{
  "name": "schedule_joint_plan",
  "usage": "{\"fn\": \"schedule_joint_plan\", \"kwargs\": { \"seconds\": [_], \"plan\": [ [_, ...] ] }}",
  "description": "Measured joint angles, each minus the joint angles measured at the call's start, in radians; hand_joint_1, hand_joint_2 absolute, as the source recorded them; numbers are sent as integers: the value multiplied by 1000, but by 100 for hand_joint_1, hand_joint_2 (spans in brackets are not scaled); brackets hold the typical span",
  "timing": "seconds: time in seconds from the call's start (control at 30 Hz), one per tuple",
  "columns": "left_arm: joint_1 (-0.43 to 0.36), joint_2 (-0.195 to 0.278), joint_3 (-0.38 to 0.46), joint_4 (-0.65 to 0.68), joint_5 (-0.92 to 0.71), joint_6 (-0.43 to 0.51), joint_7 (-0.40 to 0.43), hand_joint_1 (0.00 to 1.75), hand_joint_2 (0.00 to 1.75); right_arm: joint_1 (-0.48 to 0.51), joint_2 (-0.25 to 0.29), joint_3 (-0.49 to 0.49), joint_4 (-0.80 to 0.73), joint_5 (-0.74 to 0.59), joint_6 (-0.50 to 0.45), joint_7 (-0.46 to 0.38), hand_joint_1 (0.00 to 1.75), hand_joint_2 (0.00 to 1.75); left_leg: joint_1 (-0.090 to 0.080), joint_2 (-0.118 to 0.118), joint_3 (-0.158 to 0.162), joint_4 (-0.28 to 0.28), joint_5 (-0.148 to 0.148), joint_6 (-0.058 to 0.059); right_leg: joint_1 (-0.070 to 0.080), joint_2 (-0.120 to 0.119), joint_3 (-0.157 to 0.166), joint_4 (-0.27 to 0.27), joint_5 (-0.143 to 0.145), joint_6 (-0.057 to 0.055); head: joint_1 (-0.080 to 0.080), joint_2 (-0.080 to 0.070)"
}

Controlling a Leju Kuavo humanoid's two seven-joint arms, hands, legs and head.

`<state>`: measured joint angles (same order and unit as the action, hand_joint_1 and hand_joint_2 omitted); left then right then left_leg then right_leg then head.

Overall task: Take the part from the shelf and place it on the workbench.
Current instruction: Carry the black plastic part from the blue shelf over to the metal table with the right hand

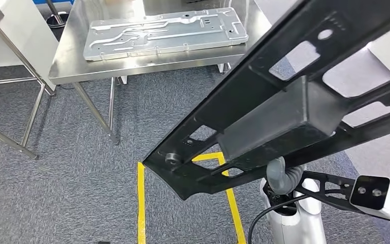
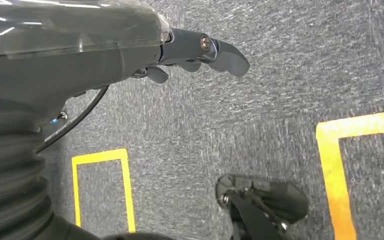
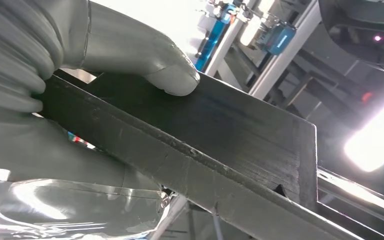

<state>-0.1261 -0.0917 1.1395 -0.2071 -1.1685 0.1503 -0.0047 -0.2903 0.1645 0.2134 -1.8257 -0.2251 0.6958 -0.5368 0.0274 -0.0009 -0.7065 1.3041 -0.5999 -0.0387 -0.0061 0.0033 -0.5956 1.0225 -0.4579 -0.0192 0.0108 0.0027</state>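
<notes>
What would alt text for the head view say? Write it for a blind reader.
A long black metal frame part with cutouts runs across the view above grey carpet, the right hand just beneath it. Behind stands a steel workbench bearing a silver stamped panel; yellow floor tape lies below.

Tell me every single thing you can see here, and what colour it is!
Black part: one, black, long with cut-out holes, held up in the air.
Workbench: one, shiny steel, ahead across the carpet.
Metal panel: one, silver-grey, lying flat on the workbench.
Second table: one, pale, left of the workbench.
Floor tape: yellow lines, on the grey carpet.
Right robot hand: one, grey, thumb pressed on the black part.
Left robot hand: one, dark fingers outstretched, hanging above the carpet.
</notes>
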Motion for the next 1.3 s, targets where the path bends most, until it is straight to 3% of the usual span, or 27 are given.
{"fn": "schedule_joint_plan", "kwargs": {
  "seconds": [0.03,0.07,0.13,0.17,0.27,0.37,0.4,0.47,0.5,0.53,0.57,0.63,0.7,0.8,0.87,0.93,1.0,1.03,1.07,1.13,1.17,1.2,1.3],
  "plan": [
    [1,0,1,0,0,0,0,0,175,0,0,0,0,0,0,0,175,175,-1,0,-5,2,15,3,3,1,2,1,-3,-2,0,0],
    [1,1,2,0,1,0,0,0,175,0,0,0,0,0,0,1,175,175,-3,0,8,-36,47,7,6,3,6,2,-6,-3,0,0],
    [0,3,4,0,1,1,1,0,175,0,0,1,0,0,0,1,175,175,-9,0,67,-171,120,23,11,5,16,4,-13,-1,0,0],
    [-1,4,5,0,1,1,1,0,175,0,1,1,0,0,1,1,175,175,-13,-1,91,-224,138,30,13,6,17,5,-16,2,0,0],
    [-1,6,7,0,2,1,1,0,175,-1,1,1,-1,0,1,3,175,175,-20,-1,109,-270,140,42,12,8,16,4,-20,17,1,0],
    [-1,3,8,0,3,1,0,0,175,-3,2,1,-6,0,1,4,175,175,-11,-1,125,-288,144,55,10,6,6,39,-43,35,3,0],
    [-2,3,8,0,3,1,-1,0,175,-3,3,1,-8,0,1,4,175,175,-9,-1,131,-293,143,59,7,5,-16,85,-65,41,4,0],
    [-3,3,8,0,3,1,-2,0,175,-1,3,1,-8,0,1,4,175,175,-8,0,138,-294,138,62,-1,3,-91,214,-112,51,6,0],
    [-3,3,8,0,3,0,-3,0,175,1,3,1,-8,0,1,4,175,175,-8,0,141,-293,134,62,-5,3,-124,260,-119,55,6,0],
    [-2,3,8,0,3,0,-3,0,175,2,3,1,-8,0,2,4,175,175,-8,-1,145,-293,130,60,-8,2,-140,274,-108,58,6,0],
    [-1,2,8,0,3,-1,-3,0,175,3,3,1,-8,0,2,4,175,175,-7,-1,152,-293,124,58,-11,1,-135,246,-76,60,6,0],
    [0,0,9,0,3,-1,-3,0,175,3,3,1,-8,0,2,4,175,175,-6,-2,166,-292,111,49,-15,-3,-81,117,4,61,6,0],
    [-2,0,9,0,3,-1,-3,0,175,3,3,1,-8,0,2,3,175,175,-7,-3,174,-290,99,36,-11,-4,-41,23,36,54,5,0],
    [-2,0,10,0,4,-1,-3,0,175,3,3,1,-9,0,2,3,175,175,-9,-1,182,-298,89,19,-8,0,-34,7,25,33,4,0],
    [-3,0,10,0,4,-1,-3,0,175,1,3,0,-10,-1,3,2,175,175,-7,0,176,-267,68,10,-10,0,-18,-1,18,17,0,0],
    [-3,0,10,0,4,-1,-3,0,175,1,4,1,-11,-1,5,1,175,175,-6,0,119,-154,22,7,-8,-3,-1,-6,9,3,-5,0],
    [0,-1,11,0,4,-2,-3,0,175,2,4,1,-10,0,5,2,175,175,-6,0,37,-23,-12,6,-2,-2,10,-5,-3,-4,-7,0],
    [2,-1,11,0,4,-1,-3,0,175,3,4,1,-10,0,6,1,175,175,-6,0,11,3,-2,7,1,1,17,-5,-9,-6,-8,0],
    [3,-1,11,0,4,-1,-3,0,175,3,4,1,-10,0,6,1,175,175,-7,0,5,-13,30,9,3,3,27,-4,-16,-6,-8,0],
    [3,0,11,0,3,-1,-3,0,175,3,5,1,-10,0,7,0,175,175,-10,0,39,-135,124,21,6,7,48,-3,-33,-4,-8,0],
    [3,1,12,0,3,-1,-3,0,175,3,5,1,-9,0,9,0,175,175,-14,-1,62,-196,157,27,9,8,55,-1,-41,0,-7,0],
    [2,1,12,0,2,0,-3,0,175,3,5,1,-10,0,11,-1,175,175,-17,-1,78,-238,172,32,9,9,57,0,-47,4,-6,0],
    [1,1,14,0,2,0,-3,0,175,3,5,1,-11,1,13,-2,175,175,-23,-2,90,-271,163,41,6,10,56,-3,-54,20,-3,0]
  ]
}}
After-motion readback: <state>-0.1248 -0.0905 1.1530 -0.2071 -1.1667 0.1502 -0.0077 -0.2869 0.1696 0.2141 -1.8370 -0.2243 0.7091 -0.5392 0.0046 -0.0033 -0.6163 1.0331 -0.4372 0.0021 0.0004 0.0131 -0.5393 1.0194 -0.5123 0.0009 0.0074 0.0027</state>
